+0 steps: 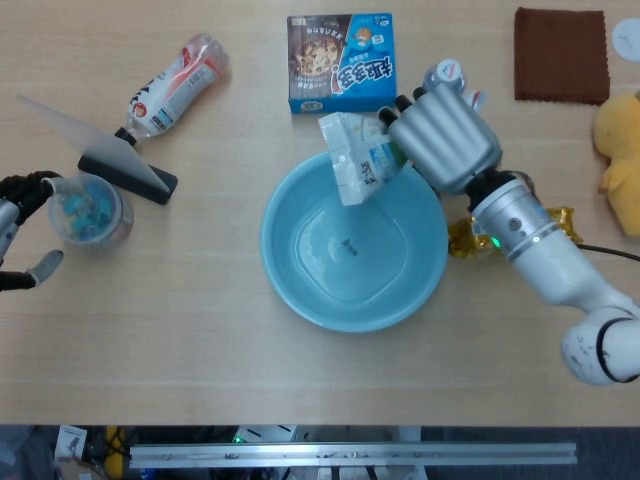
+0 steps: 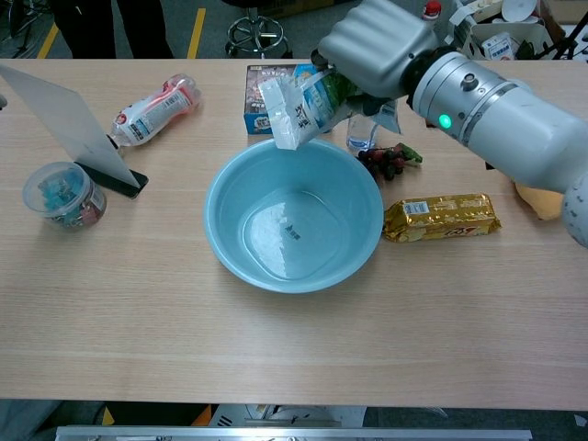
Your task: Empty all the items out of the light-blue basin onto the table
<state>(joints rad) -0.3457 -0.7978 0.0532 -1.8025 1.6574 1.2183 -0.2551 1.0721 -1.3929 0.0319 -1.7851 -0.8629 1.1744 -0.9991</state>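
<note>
Light-blue basin sits mid-table, centre of both views, w/ nothing visible inside. Right hand is raised above the basin's upper-right rim, fingers clamped on a white plastic packet; the packet hangs off the hand's left side, over the far rim in head view, clear of the basin in chest view. A bit of green shows on it.

Left hand only shows at the far left edge of head view, beside a clear tub w/ blue contents; fingers apart, holding nothing, tho partly cut off by the frame.

Elsewhere on the table: blue cookie box above the basin; water bottle mostly hidden behind the right hand; dark grapes and a gold snack bar just right of the basin; brown cloth upper right; yellow plush toy at the right edge. Upper left: crushed bottle w/ red-white label, and a black-based stand w/ a clear tilted panel just beside the tub.
</note>
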